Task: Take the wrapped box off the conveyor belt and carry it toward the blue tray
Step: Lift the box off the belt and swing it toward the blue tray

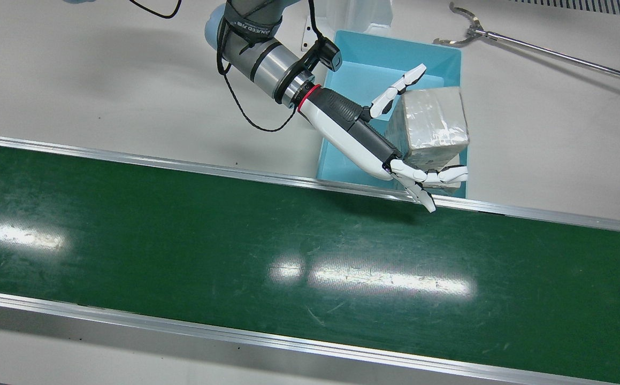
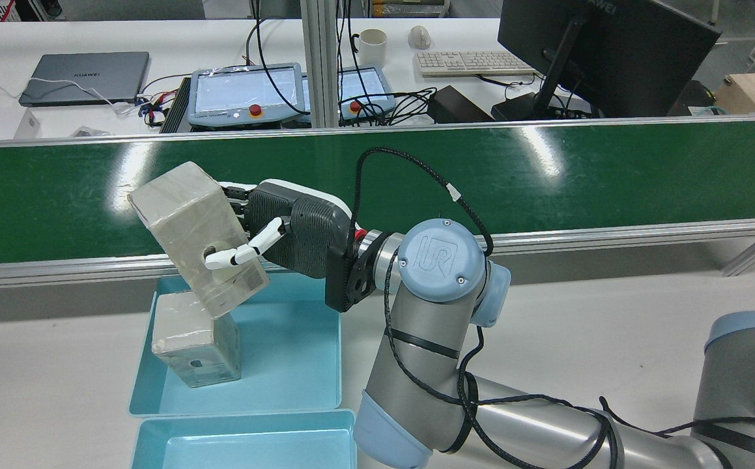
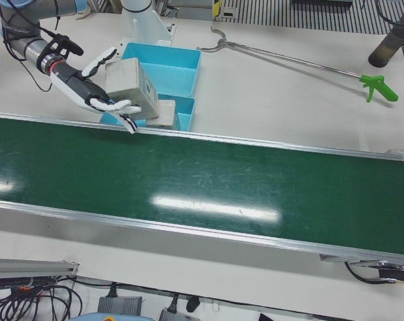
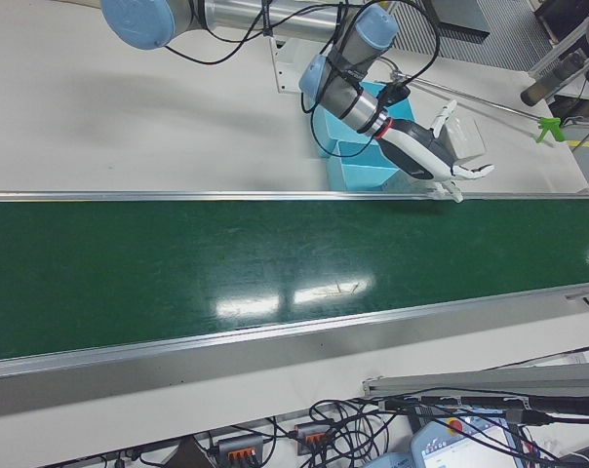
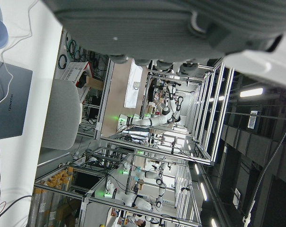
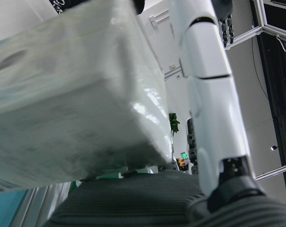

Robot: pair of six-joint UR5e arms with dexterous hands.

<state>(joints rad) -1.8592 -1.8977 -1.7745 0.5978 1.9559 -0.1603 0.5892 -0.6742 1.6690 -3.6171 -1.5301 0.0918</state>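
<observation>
Bright, even overhead light fills the station. It throws long white glare patches across the green conveyor belt (image 1: 310, 256) in the front, rear and both side-front views. Soft grey shadows lie on the white desk (image 1: 101, 80) beneath the arm, and a darker one falls on the belt under the right hand (image 1: 395, 144). The fixed views are sharp. In the right hand view the wrapped box (image 6: 72, 104) is close, blurred and shiny; the left hand view's foreground is dark and out of focus.

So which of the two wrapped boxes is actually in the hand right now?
The upper, tilted wrapped box, held off the surface by the right hand over the blue tray. The other box stands in the tray beneath it, untouched by fingers.
</observation>
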